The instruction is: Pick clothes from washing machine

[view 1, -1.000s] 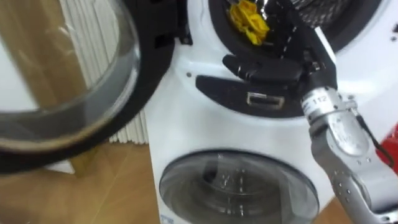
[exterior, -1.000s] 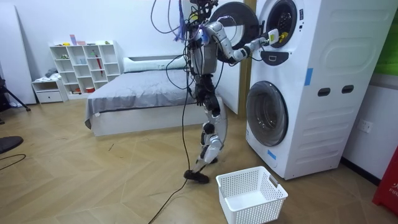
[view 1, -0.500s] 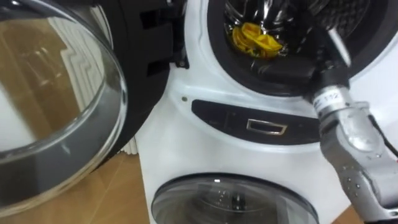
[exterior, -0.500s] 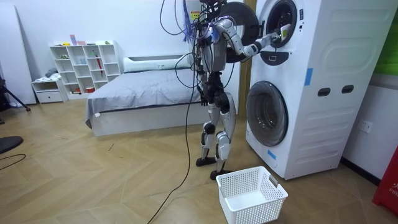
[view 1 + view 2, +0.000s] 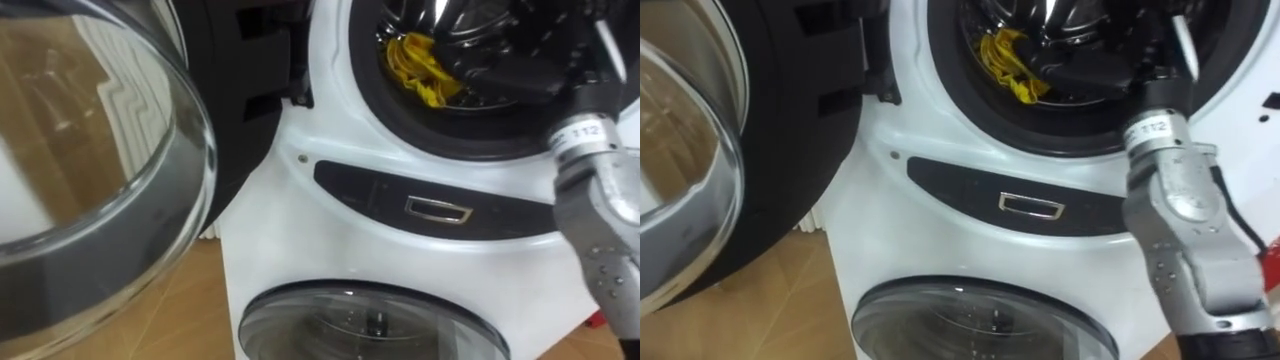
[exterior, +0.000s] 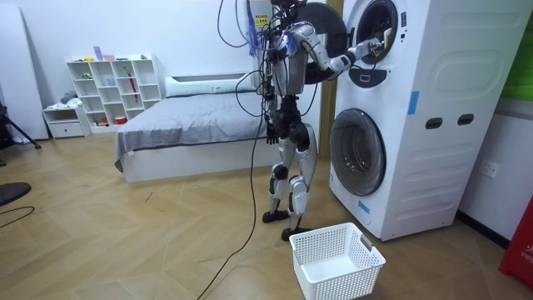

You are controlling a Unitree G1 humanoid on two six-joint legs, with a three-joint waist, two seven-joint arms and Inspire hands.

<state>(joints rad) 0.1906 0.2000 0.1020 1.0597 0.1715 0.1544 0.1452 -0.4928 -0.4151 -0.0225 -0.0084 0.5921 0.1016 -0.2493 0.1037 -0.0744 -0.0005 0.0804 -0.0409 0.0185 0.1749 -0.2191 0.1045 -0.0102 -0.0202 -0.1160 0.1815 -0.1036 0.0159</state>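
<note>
Right eye view: the right hand (image 5: 1095, 72) was inside the upper washing machine (image 5: 940, 150). A yellow cloth (image 5: 1005, 52) lay in there just left of the hand, at its fingertips. The hand was open and did not grip it. The open door (image 5: 780, 130) stood well left of the hand.

a home, a bedroom with a laundry corner; a bed (image 6: 196, 125) with a grey cover stands along the far wall; next to it a white cube shelf (image 6: 117, 87) holds small household things; the floor (image 6: 125, 242) is wood laid in herringbone; at the room view's right a white washing machine (image 6: 416, 167) stands as a stacked pair, round doors one above the other; a white laundry basket (image 6: 337, 260) sits on the floor before it
</note>
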